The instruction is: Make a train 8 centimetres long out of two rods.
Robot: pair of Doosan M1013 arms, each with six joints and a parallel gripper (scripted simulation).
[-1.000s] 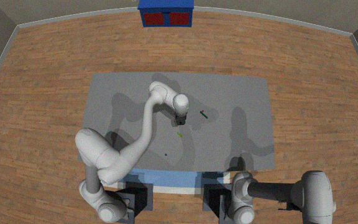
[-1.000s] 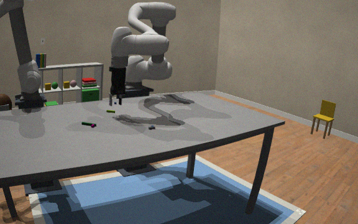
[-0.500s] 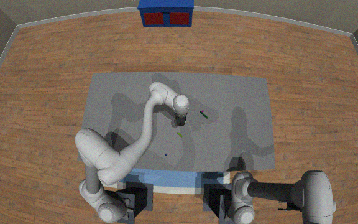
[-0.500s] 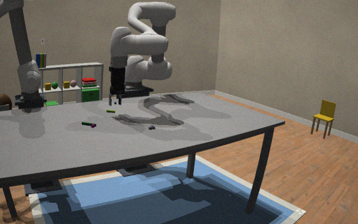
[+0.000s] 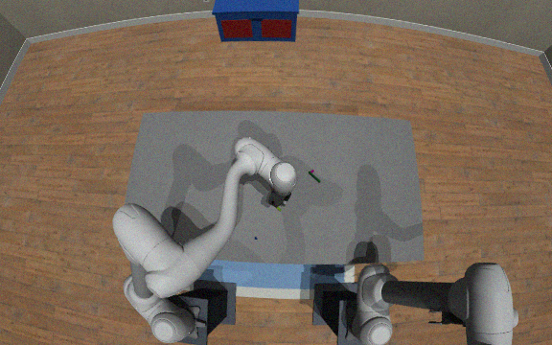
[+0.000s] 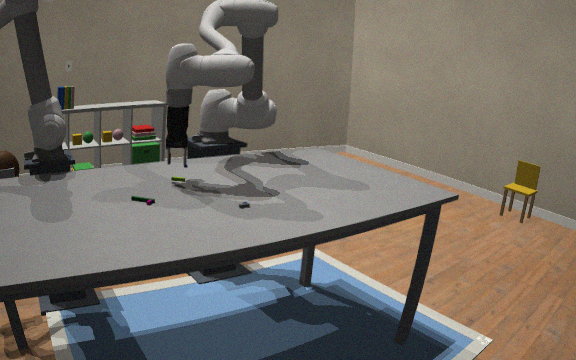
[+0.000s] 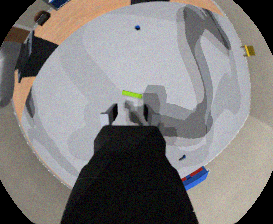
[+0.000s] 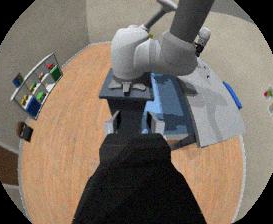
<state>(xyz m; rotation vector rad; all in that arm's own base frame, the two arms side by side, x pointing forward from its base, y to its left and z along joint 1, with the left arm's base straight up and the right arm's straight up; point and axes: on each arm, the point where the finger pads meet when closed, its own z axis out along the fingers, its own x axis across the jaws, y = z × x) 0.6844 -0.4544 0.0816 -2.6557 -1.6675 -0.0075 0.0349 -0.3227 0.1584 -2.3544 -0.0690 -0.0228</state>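
Observation:
A lime rod [image 5: 279, 209] [image 6: 178, 179] [image 7: 132, 94] lies flat near the table's middle. My left gripper [image 5: 280, 200] [image 6: 177, 164] [image 7: 130, 109] is open and empty above the table, close to that rod. A green rod [image 5: 314, 177] [image 6: 142, 199] lies flat, with a small magenta rod [image 5: 311, 171] [image 6: 150, 202] beside one end; they look in touch. A tiny blue rod [image 5: 256, 238] [image 7: 137, 27] lies nearer the arm bases. A small grey-blue piece [image 6: 244, 204] [image 7: 182, 157] lies apart; the left arm hides it in the top view. My right gripper [image 8: 133, 116] is open and empty, off the table.
The grey table [image 5: 377, 144] [image 6: 68, 240] carries the rods. The left arm [image 5: 228, 206] reaches over it and covers part of the left half in the top view. The right arm [image 5: 489, 297] is folded beyond the table's edge. A blue cabinet [image 5: 257, 24] stands far off by the wall.

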